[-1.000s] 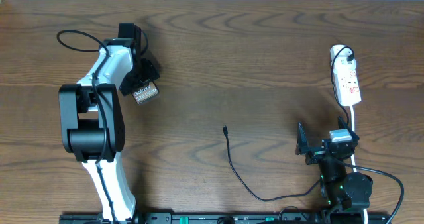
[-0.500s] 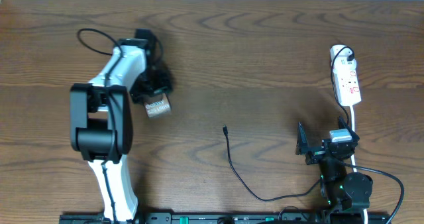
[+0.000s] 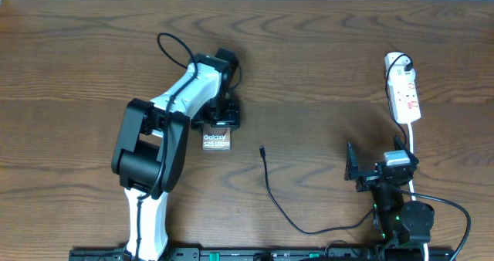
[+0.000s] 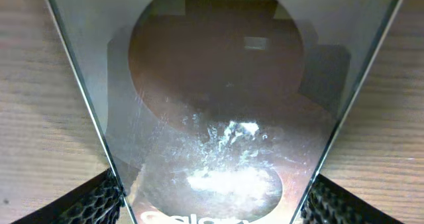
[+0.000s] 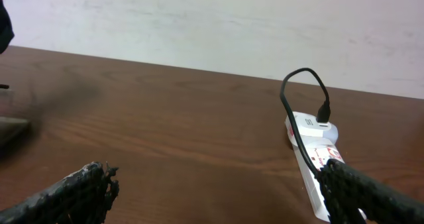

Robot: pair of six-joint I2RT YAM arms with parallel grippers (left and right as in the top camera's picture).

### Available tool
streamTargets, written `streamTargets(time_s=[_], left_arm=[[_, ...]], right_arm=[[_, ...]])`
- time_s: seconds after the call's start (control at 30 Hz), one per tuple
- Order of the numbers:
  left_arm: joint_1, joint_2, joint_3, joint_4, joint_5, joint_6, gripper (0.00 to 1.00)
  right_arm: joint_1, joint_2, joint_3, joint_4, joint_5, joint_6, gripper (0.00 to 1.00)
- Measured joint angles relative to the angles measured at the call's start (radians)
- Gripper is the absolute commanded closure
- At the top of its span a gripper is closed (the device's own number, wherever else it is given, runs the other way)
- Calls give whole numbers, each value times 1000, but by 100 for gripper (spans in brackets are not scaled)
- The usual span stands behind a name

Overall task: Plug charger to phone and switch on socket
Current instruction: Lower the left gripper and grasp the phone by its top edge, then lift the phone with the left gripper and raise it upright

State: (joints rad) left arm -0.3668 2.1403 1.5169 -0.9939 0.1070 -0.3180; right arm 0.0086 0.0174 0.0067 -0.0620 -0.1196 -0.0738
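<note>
The phone, a bronze-grey slab with white "Galaxy" lettering, is left of the table's middle between the fingers of my left gripper, which is opening. Seen from the left wrist, the phone fills the picture, with a black finger against each of its long edges. The charger lies loose on the wood, and its small plug tip points away from me, a short way right of the phone. The socket lies at the far right. My right gripper stands open and empty near the front right, below the socket.
A black plug sits in the socket's far end, and a white cord runs from the strip toward the right arm's base. Bare dark wood lies between the charger's tip and the socket. A pale wall stands behind the table.
My left arm has swung right and toward the front, carrying the phone from the far left to just left of the charger's tip. The right arm has not moved.
</note>
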Motion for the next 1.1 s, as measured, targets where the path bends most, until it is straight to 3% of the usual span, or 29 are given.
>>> streamTargets(time_s=[0.1,0.37,0.87,1.0,1.1], left_arm=[[5,0,-1,27,4,4,2],[52,-3,-1,105,-12,2,2],[36,-3,-1,112,-19,3,0],[35,-3,-1,113,-19,3,13],[35,-3,-1,113,-19,3,14]], right_arm=[[0,0,0,0,0,0,1],[0,0,0,0,0,0,1],[0,0,0,0,0,0,1],[0,0,0,0,0,0,1],[0,0,0,0,0,0,1]])
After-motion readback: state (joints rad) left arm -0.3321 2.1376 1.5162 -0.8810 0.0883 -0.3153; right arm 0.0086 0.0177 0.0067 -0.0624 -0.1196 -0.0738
